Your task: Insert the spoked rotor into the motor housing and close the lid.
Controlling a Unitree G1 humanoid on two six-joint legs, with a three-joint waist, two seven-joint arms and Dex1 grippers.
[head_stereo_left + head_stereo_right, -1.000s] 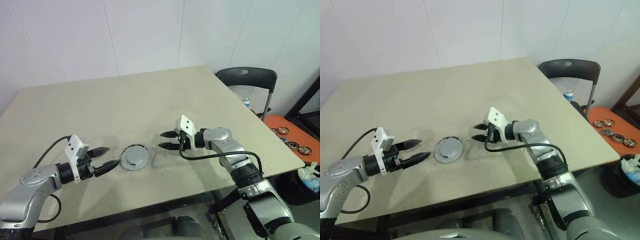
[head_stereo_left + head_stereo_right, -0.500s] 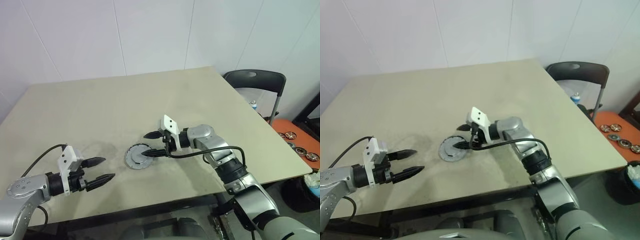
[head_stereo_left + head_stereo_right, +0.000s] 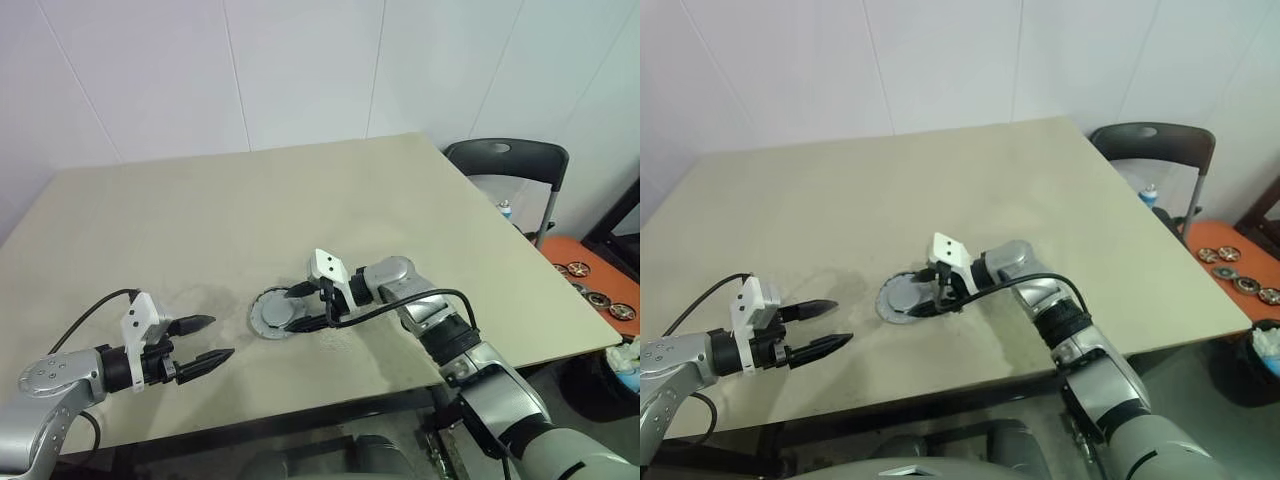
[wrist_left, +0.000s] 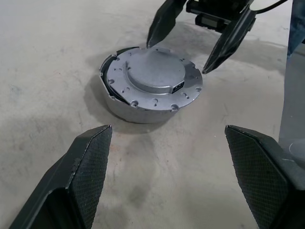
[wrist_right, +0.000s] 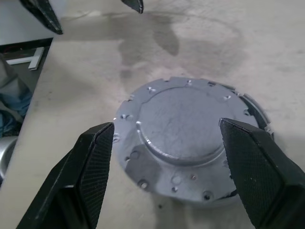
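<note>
The lid (image 4: 151, 81) sits slightly askew (dark gap at its left edge); the spread right gripper (image 3: 312, 306), straddling it, could jam it; left gripper (image 3: 210, 340) gapes empty.

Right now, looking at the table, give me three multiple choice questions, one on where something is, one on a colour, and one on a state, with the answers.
1. Where does the right gripper sit?
A. Over the lid, one finger on each side of it
B. Out over the chair
C. Beside the left gripper at the table's near edge

2. What colour is the lid?
A. Copper
B. Silver-grey
C. Orange

3. How does the left gripper stand?
A. Shut on the lid
B. Shut on nothing
C. Open and holding nothing

Answers:
1. A, the left wrist view shows the two black fingers reaching in at either side of the lid's far rim.
2. B, both wrist views show a silver-grey metal cap.
3. C, its fingers are spread wide with bare table between them, apart from the lid.
</note>
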